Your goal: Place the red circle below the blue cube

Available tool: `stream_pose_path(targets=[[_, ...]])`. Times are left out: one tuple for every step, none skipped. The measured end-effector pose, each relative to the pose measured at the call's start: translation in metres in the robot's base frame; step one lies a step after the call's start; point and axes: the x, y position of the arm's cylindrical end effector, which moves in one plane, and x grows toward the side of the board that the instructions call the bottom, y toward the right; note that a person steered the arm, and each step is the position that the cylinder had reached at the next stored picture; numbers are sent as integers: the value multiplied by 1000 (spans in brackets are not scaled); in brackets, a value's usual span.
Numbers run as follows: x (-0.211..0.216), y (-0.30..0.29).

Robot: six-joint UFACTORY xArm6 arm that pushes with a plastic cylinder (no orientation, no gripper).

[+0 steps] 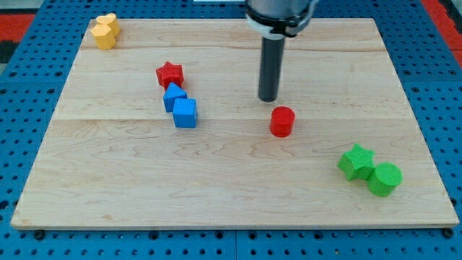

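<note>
My tip [268, 98] is down on the wooden board [231, 195], sitting just beyond the red circle [282, 121] on its far side, slightly to its left, with a sliver of wood showing between them. It's a bare rod, no jaws, so there's nothing to open or close and nothing held. Over to the left, well apart from the circle, sits the blue cube [185, 113], touching a second blue block [174, 95] behind it, and a red star [170, 74] just past that. Far left corner: two yellow blocks [105, 31]. Near right: green star [356, 161] beside green circle [384, 179].
</note>
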Motion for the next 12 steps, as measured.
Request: stream_pose_path(targets=[[6, 30], [34, 29], [53, 20], [54, 20], [54, 14], [61, -5], [72, -40], [70, -34], [72, -2], [94, 1], [117, -19], [117, -93]])
